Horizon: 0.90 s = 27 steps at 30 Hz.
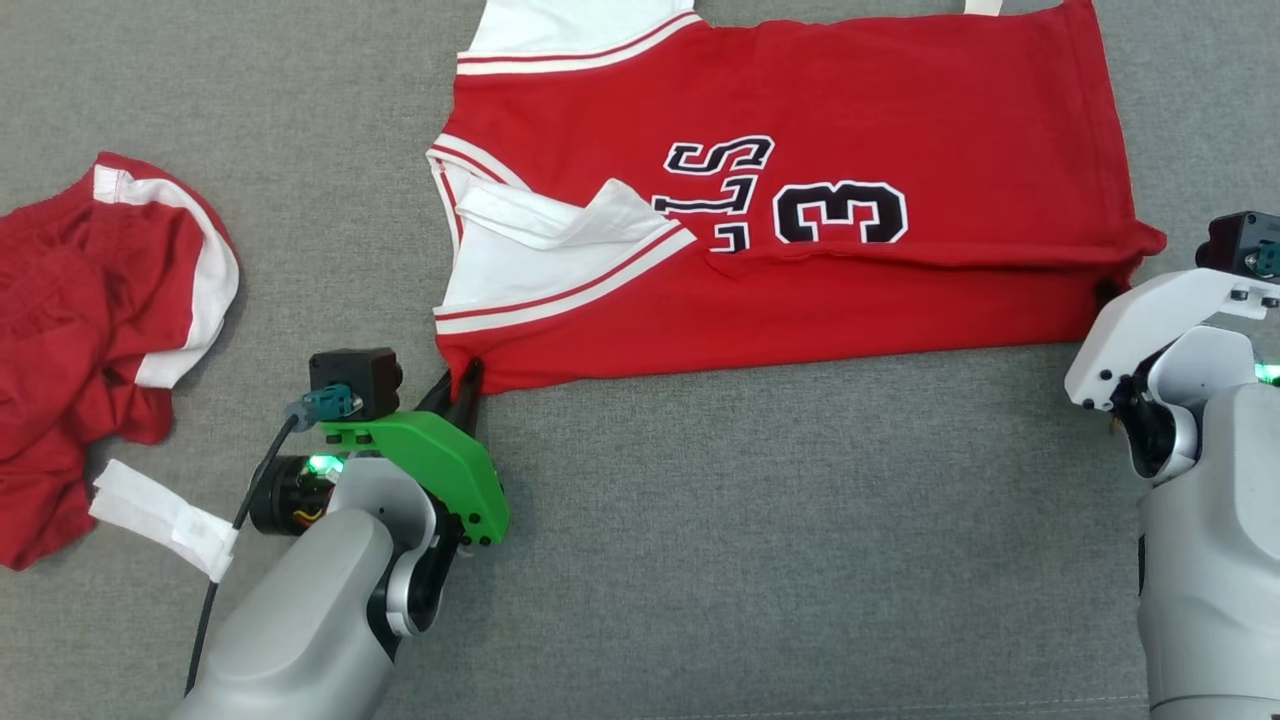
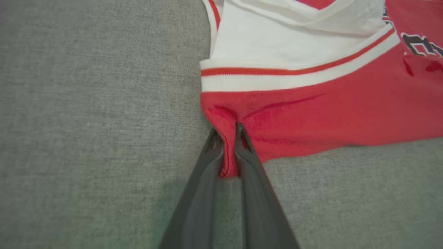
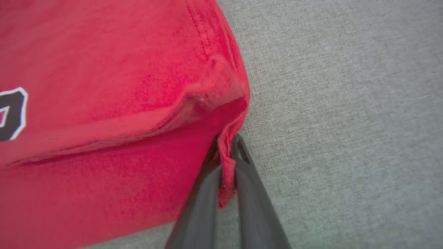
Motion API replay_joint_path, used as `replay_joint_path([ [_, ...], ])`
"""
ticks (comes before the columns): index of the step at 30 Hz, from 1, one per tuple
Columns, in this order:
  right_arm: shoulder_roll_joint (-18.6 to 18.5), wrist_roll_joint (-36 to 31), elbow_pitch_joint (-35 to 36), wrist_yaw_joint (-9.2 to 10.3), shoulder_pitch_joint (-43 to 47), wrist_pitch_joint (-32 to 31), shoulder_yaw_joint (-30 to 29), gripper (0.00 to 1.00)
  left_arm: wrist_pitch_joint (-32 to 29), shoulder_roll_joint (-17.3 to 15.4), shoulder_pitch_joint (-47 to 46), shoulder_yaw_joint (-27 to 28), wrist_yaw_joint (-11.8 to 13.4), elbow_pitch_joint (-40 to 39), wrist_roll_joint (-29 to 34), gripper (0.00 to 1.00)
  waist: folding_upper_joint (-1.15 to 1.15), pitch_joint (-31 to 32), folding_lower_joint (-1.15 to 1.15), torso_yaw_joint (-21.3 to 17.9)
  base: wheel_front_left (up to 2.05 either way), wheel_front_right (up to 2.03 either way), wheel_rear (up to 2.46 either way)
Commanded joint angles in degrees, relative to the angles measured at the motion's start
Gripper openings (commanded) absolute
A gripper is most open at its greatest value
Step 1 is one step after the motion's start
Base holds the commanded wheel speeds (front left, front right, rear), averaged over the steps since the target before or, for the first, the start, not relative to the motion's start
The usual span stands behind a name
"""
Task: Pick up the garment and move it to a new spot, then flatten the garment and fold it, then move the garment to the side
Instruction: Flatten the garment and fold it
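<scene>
While pinching thin tucks of fabric in left gripper (image 2: 226,134) and right gripper (image 3: 226,143), both clamped at the near corners of the red jersey (image 1: 980,110) spread on grey cloth (image 1: 700,550), risks losing one corner under uneven lift, skewing the fold.

Head overhead; 2 wrists near jersey (image 1: 900,120).

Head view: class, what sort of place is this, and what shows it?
Probably a robot cloth-folding station: a grey fabric surface, a jersey laid out, left gripper and right gripper pinching its near corners, and a crumpled garment aside.
</scene>
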<state>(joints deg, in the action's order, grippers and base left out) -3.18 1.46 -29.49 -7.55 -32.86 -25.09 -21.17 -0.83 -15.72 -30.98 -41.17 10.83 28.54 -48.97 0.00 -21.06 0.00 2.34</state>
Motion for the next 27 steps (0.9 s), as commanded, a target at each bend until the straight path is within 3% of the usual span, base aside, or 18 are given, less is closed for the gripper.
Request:
replay_joint_path([
  [1,0.38,0.57,-0.80,0.11,2.64,-0.14,-0.29,0.00,-0.80,-0.20,3.22,-0.94,-0.17,0.91,-0.49,0.00,0.00,0.68,0.00,0.21,0.00,0.00,0.00],
  [9,0.18,3.75,5.69,0.12,7.35,1.19,-1.08,0.00,0.46,-2.59,5.43,0.05,0.03,-5.31,-1.31,0.00,0.00,4.87,0.00,0.64,0.00,0.00,0.00],
  [15,0.12,6.88,11.77,0.13,15.25,-1.57,-1.33,0.00,-2.44,-6.03,10.80,-0.77,2.43,-11.14,-1.90,0.00,0.00,8.62,0.00,0.71,0.00,0.00,0.00],
  [23,0.06,10.01,17.35,0.14,23.58,-4.69,-2.00,0.00,-6.43,-9.33,19.65,-1.17,7.41,-19.23,-4.22,0.00,0.00,11.00,0.00,0.05,0.00,0.00,0.00],
  [24,0.04,9.89,17.50,0.14,24.02,-4.72,-2.20,0.10,-6.49,-9.55,20.53,-1.12,7.93,-19.92,-4.45,0.26,0.00,11.06,0.00,0.02,0.00,0.00,0.00],
  [25,0.04,9.77,17.56,0.14,24.19,-4.76,-2.32,0.44,-6.26,-9.56,21.04,-1.00,8.16,-20.37,-4.71,0.64,0.00,11.10,0.00,0.02,0.00,0.00,0.00],
  [26,0.04,9.65,17.60,0.14,24.32,-4.82,-2.50,1.00,-5.95,-9.44,21.48,-0.84,8.32,-20.81,-4.82,1.00,0.00,11.15,0.00,0.03,0.00,0.00,0.00],
  [27,0.07,9.57,17.57,0.13,24.35,-4.83,-2.58,1.00,-5.76,-9.40,21.75,-0.97,8.37,-21.11,-4.78,1.00,0.00,11.19,0.00,0.06,0.00,0.00,0.00],
])
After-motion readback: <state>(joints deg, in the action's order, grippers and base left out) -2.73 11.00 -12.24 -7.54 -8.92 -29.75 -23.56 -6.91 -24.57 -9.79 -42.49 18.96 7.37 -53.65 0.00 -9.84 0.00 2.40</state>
